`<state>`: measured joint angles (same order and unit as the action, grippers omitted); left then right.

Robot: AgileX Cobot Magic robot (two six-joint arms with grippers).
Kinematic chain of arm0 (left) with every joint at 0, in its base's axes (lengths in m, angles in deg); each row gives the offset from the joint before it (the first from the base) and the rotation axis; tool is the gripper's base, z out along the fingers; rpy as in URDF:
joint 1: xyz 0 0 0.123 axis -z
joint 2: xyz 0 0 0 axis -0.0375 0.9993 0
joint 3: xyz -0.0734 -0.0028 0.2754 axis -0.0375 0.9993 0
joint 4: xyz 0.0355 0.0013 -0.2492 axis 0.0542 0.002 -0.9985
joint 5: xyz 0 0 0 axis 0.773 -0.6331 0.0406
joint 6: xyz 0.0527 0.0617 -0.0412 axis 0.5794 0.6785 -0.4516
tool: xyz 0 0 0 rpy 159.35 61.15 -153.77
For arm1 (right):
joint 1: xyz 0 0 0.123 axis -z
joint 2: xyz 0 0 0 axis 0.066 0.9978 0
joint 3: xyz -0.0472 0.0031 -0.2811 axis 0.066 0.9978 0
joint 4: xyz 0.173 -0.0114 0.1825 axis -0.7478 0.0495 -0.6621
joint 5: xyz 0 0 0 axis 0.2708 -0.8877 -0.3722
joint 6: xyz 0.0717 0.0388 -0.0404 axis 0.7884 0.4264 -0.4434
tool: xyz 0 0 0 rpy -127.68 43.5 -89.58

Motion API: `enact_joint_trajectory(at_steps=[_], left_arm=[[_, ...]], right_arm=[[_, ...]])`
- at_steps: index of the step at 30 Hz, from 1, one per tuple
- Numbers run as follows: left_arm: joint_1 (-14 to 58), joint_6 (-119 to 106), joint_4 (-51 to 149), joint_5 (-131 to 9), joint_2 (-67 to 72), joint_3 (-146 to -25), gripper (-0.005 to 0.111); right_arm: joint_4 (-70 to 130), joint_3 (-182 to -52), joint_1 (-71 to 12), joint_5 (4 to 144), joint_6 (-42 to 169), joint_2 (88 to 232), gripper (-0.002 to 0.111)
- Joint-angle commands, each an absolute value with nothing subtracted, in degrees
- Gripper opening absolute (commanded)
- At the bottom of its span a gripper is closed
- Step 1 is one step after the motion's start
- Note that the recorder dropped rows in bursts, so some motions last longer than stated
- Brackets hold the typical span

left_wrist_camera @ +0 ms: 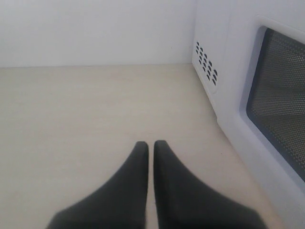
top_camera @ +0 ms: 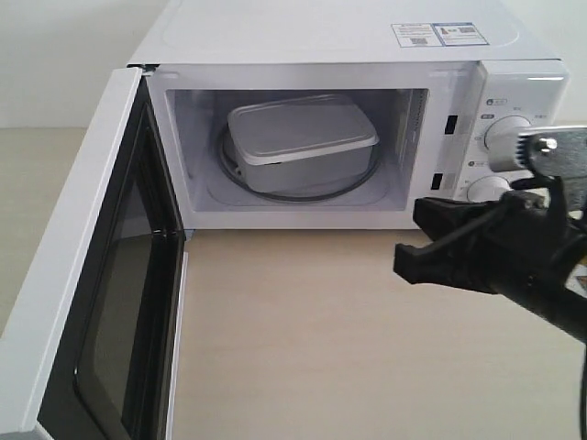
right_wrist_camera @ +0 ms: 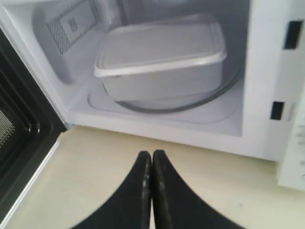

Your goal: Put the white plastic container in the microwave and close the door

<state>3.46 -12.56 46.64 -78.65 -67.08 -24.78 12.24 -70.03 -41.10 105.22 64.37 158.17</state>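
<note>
Container (top_camera: 303, 137) sits lidded on the glass turntable (top_camera: 353, 189) inside the microwave (top_camera: 321, 37). Door (top_camera: 78, 293) stands wide open. Right jaws clenched on nothing, over the worktop (top_camera: 303, 321) before the opening. Left jaws clenched on nothing, near the door's outer face.

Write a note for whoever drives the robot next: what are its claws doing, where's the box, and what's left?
Left gripper: shut, empty, over the table on the outer side of the door.
Right gripper: shut, empty, in front of the microwave opening.
White plastic container: inside the microwave on the glass turntable, lid on.
Done: container placed.
Left: the door stands wide open; swing it shut.
</note>
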Motion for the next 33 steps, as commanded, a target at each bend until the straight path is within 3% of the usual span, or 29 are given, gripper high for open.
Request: enact_joint_trajectory(at_steps=[1,9,22,33], left_arm=[[3.56,-12.65,46.68,-78.51,-67.28,-24.61,0.004],[3.56,-12.65,46.68,-78.37,-67.28,-24.61,0.004],[3.56,-12.65,46.68,-78.49,-67.28,-24.61,0.004],[3.56,-12.65,46.68,-78.49,-67.28,-24.61,0.004]], right_arm=[[9.58,-65.65,-40.94,109.69,60.01,151.11,0.0],[-22.58,-61.87,-40.94,115.87,31.48,142.9,0.0],[-34.51,-61.04,-40.94,122.24,9.57,133.51,0.0],[-34.36,-61.04,-40.94,119.35,9.89,133.51,0.0]])
